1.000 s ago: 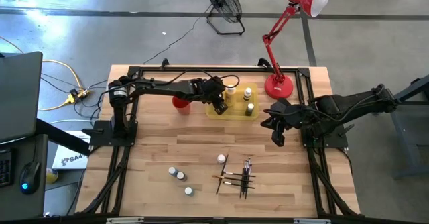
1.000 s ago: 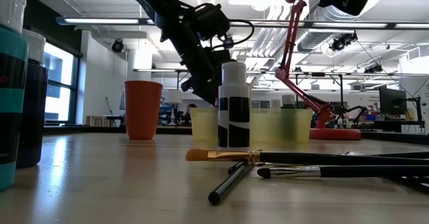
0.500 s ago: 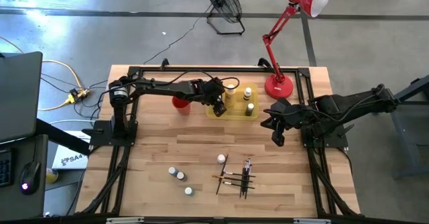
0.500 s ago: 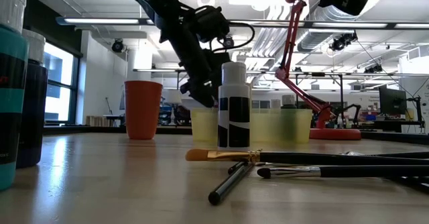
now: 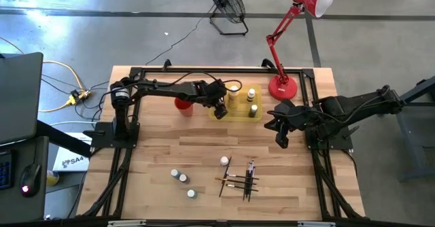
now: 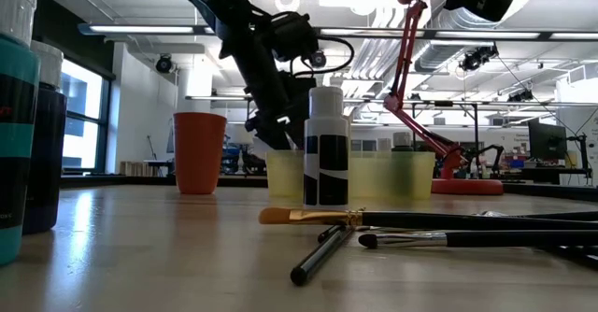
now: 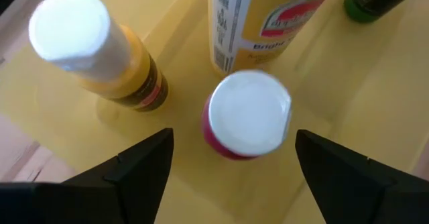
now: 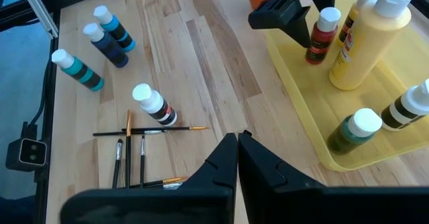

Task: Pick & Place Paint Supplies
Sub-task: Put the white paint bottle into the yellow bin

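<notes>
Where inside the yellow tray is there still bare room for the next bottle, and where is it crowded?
In the yellow tray, bare floor lies along the near wall, between the red bottle under the open left pincer and the green bottle. The far side is crowded: the big yellow bottle, with a dark bottle beside the green one.

Left gripper [image 5: 220, 109] over yellow tray [image 5: 239, 113]; brushes [image 5: 239, 179] on table [image 5: 156, 152].

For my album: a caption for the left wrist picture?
Open left end effector above a red bottle standing in the yellow tray.
</notes>
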### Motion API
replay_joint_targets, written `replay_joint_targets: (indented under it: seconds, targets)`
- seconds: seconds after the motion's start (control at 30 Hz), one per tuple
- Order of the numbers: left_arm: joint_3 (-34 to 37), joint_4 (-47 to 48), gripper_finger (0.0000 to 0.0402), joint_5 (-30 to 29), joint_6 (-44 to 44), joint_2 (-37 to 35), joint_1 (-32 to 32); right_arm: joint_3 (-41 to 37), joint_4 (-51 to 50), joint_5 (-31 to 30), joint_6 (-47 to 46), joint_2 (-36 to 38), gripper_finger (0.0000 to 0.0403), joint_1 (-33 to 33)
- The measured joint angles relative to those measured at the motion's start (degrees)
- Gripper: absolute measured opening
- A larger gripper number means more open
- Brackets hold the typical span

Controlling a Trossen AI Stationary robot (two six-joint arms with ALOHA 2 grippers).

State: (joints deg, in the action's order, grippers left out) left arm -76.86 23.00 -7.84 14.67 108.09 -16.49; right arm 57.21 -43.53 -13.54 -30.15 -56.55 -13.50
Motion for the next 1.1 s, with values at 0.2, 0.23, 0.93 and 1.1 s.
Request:
replay_joint_targets:
  seconds: [0.2,0.23,0.93,1.1]
  targets:
    - [0.00,0.09,0.0308,0.00,-0.51,-0.04,0.00,0.00,0.00,0.00,0.00,0.00,0.0005,0.00]
    - [0.00,0.07,0.0308,0.00,-1.04,-0.04,0.00,0.00,-0.01,0.00,0.00,0.00,0.0005,-0.01]
    - [-0.12,0.06,0.0308,3.89,-1.54,-0.82,0.02,0.00,-0.02,0.00,0.00,0.00,0.0005,-0.02]
    - [-0.14,0.63,0.0308,3.85,-1.54,-2.00,0.02,0.00,0.00,0.00,0.00,0.00,0.0005,-0.02]
